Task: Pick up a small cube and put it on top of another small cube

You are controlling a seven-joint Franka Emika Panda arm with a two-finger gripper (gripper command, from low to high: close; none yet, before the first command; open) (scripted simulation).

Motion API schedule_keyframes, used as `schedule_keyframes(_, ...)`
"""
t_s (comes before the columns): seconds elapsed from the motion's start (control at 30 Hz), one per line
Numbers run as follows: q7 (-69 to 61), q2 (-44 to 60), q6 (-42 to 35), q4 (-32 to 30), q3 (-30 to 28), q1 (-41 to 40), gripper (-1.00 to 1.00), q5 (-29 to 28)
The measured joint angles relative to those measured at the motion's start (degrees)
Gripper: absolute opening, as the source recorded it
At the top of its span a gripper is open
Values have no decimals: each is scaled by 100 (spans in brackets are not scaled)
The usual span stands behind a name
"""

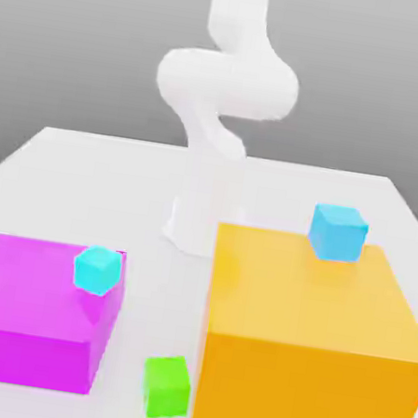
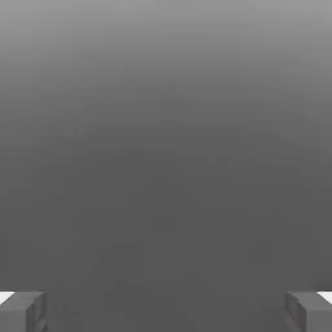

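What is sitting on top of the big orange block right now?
A small blue cube rests on the orange block, near its back edge. The rest of the top face is bare. Whatever lies on the table behind the block is hidden by it.

White arm [image 1: 225, 93] on white desk [image 1: 67, 173]; magenta block [image 1: 29, 304], orange block [image 1: 305, 350], two cyan cubes [image 1: 98, 270] [image 1: 338, 232], green cube [image 1: 166, 387]; grey fingertips [image 2: 23, 311].

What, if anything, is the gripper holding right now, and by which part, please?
Nothing. The gripper is open, its fingers far apart with nothing between them.
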Motion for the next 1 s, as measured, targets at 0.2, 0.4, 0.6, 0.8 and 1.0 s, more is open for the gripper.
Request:
schedule_keyframes(0.2, 1283, 896, 517, -244, 954, 112, 0, 349)
schedule_keyframes(0.4, 2655, 1827, 1048, -607, 1889, 176, 0, 570)
schedule_keyframes(0.6, 4008, 2755, 1577, -988, 2685, 342, 0, 801)
schedule_keyframes(0.8, 5276, 3610, 2085, -1397, 3327, 648, 0, 1135)
schedule_keyframes(1.0, 5987, 4147, 2789, -2236, 3669, 926, 0, 851)
